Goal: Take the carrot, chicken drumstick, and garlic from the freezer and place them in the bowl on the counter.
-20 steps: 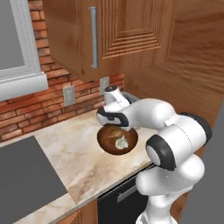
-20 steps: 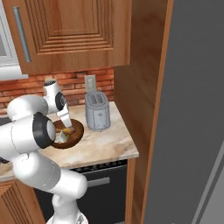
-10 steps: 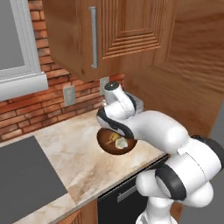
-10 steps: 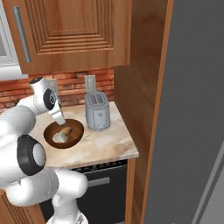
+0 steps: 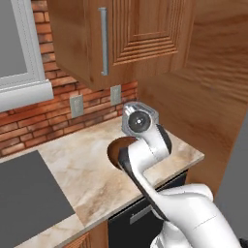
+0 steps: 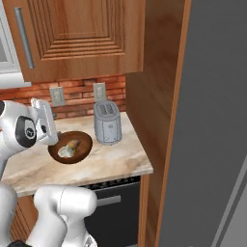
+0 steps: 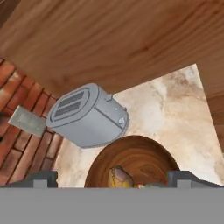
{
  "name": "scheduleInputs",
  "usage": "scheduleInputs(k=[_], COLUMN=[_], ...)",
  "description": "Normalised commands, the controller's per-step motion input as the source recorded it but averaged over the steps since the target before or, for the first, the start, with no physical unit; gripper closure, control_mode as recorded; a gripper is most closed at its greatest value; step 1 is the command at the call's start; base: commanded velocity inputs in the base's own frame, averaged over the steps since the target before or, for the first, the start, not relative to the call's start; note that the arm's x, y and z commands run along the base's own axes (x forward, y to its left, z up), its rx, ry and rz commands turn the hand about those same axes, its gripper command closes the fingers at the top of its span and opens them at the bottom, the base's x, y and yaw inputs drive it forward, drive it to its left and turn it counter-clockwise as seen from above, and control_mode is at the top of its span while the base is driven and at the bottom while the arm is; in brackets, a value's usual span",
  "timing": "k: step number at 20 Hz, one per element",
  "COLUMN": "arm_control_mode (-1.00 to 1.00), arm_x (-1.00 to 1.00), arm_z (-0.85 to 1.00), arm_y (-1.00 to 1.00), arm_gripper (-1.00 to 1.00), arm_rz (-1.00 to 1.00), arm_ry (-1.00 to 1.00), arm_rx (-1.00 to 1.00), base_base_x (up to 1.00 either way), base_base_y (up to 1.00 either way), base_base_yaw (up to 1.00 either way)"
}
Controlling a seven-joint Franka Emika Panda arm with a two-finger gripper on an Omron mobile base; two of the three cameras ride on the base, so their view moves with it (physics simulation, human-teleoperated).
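Freezer (image 6: 212, 120) stands at the right with its grey door shut, well apart from the bowl. The toaster (image 6: 107, 123) sits just beside the bowl (image 6: 82, 147) on the counter (image 6: 120, 161), and a careless swing of the arm could strike it (likely the chief hazard). The bowl holds a golden-brown piece and a pale one; the carrot cannot be made out for certain. The gripper (image 7: 113, 178) hangs over the bowl, fingers spread wide and empty; a low retreat could clip the rim and tip the contents
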Motion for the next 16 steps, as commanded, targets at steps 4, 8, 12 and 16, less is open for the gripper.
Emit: scheduleInputs(k=[4,8,12,16], arm_control_mode=[-1.0,-1.0,-1.0,-1.0], arm_x=[-1.0,-1.0,-1.0,-0.86], arm_z=[0.78,0.57,0.21,-0.12], arm_y=[-0.53,-0.94,-1.0,-1.0], arm_gripper=[-1.0,-1.0,-1.0,-1.0], arm_rz=[-0.14,-0.14,-0.07,0.0], arm_ry=[-0.45,-0.32,-0.07,-0.06], arm_rx=[0.02,0.15,0.37,0.3], base_base_x=[0.0,0.0,0.0,0.0], base_base_y=[0.0,0.0,0.0,0.0], base_base_yaw=[0.0,0.0,0.0,0.0])
